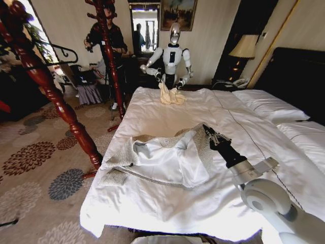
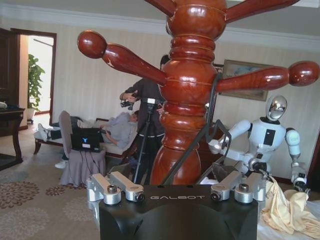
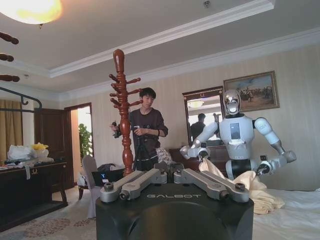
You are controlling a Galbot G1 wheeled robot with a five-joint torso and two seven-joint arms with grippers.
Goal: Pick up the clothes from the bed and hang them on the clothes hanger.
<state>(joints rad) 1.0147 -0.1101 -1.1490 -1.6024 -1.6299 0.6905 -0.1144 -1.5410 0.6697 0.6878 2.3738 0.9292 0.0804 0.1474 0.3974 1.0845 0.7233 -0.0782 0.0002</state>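
The clothes (image 1: 167, 152), a grey-beige knit cardigan, lie spread open on the bed (image 1: 213, 198), pale lining up. My right gripper (image 1: 208, 131) reaches in from the lower right and is shut on the cardigan's far edge, which rises slightly there. In the right wrist view its fingers (image 3: 150, 177) meet around a scrap of grey knit (image 3: 162, 154). The thin black clothes hanger (image 1: 63, 51) hangs high beside a red wooden coat stand (image 1: 56, 96). My left gripper (image 2: 177, 191) is up at the stand's top (image 2: 190, 75), open, and the hanger's wire (image 2: 200, 140) runs down in front of it.
Another white robot (image 1: 172, 56) stands at the bed's far side holding a cream garment (image 1: 170, 95). A second coat stand (image 1: 109, 51) and a tripod stand left of it. Pillows (image 1: 269, 104) and a dark headboard (image 1: 299, 76) are at right. Patterned carpet (image 1: 35, 168) lies left of the bed.
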